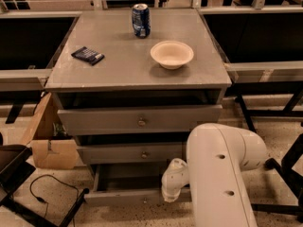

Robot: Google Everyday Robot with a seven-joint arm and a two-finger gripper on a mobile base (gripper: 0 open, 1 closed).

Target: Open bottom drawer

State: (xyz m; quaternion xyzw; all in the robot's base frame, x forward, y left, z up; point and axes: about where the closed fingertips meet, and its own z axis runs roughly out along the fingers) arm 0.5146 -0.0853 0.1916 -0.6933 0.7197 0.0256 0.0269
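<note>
**A:** Where is the bottom drawer sitting right now?

**B:** It is standing out from the cabinet, lowest of the three, under the middle drawer. Its grey tray is showing behind the slim front panel, so I am judging it partly open.

**A:** And the gripper?

**B:** It is hanging low at the right part of that front panel, just beneath the big white arm. Whether it is clamping anything or not, I cannot tell.

**A:** So how should the pull be going?

**B:** I am thinking straight out and level, along the drawer's own line. The gripper is sitting to the right of the panel's middle, so a hard tug is risking a skewed, jammed drawer. Slow and even is looking safer.

**A:** Anything lying in the way?

**B:** A black cable is lying on the floor near the drawer's left corner. I am judging it worth watching as the front comes forward.
</note>
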